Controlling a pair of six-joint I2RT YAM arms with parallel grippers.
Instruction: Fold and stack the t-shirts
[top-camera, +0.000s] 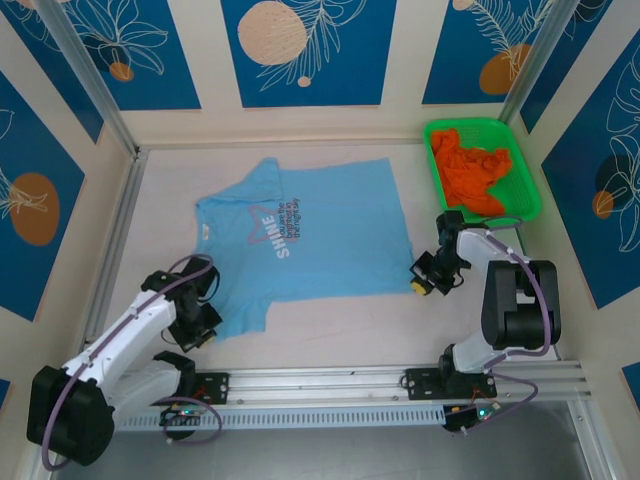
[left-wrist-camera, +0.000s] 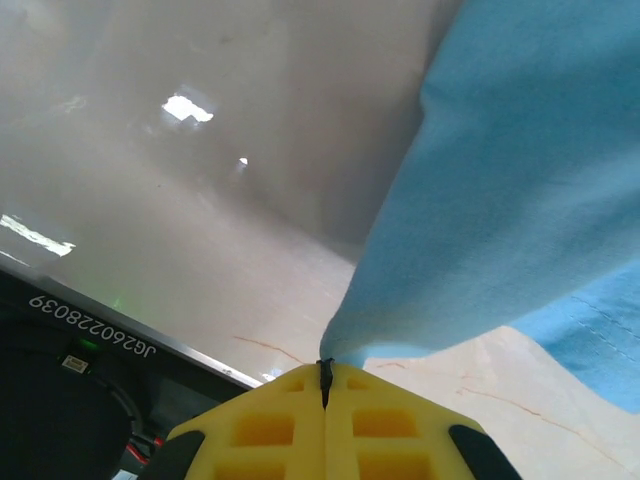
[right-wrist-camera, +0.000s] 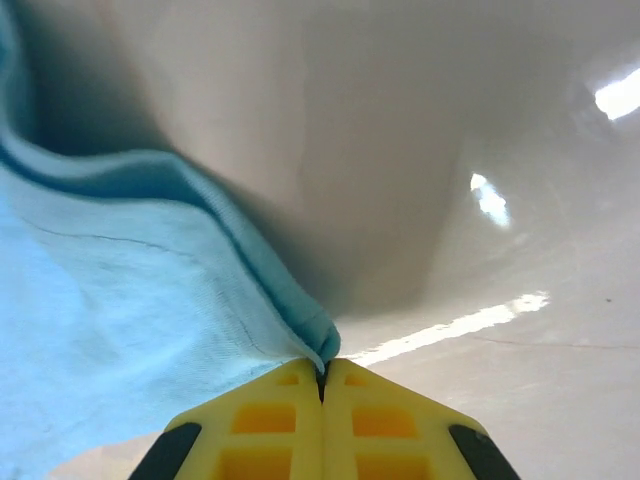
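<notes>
The light blue cotton t-shirt with white "SHINE" lettering (top-camera: 300, 240) lies spread flat, print side up, across the middle of the table, its neck toward the left and its hem toward the right. The left gripper (top-camera: 203, 322) is closed on the shirt's near-left edge. In the left wrist view its yellow fingers (left-wrist-camera: 290, 420) meet with no gap, and blue cloth (left-wrist-camera: 500, 220) runs out from the pinch. The right gripper (top-camera: 424, 281) is closed on the shirt's near-right corner. In the right wrist view a folded seam of the cloth (right-wrist-camera: 150, 330) is caught between its shut yellow fingers (right-wrist-camera: 280, 420).

The plain bright orange t-shirt (top-camera: 473, 175) sits crumpled in a green plastic mesh basket (top-camera: 530, 192) at the far right corner, well apart from the blue shirt.

The table (top-camera: 350, 325) is a pale, glossy, marble-like surface that catches reflections of overhead lights. A ribbed aluminium rail (top-camera: 330, 385) along its near edge carries both arm bases. Cream walls enclose the table, bearing blue panels (top-camera: 300, 50) with white leaf outlines and peach or orange discs. Metal posts (top-camera: 85, 75) stand at the far corners.
</notes>
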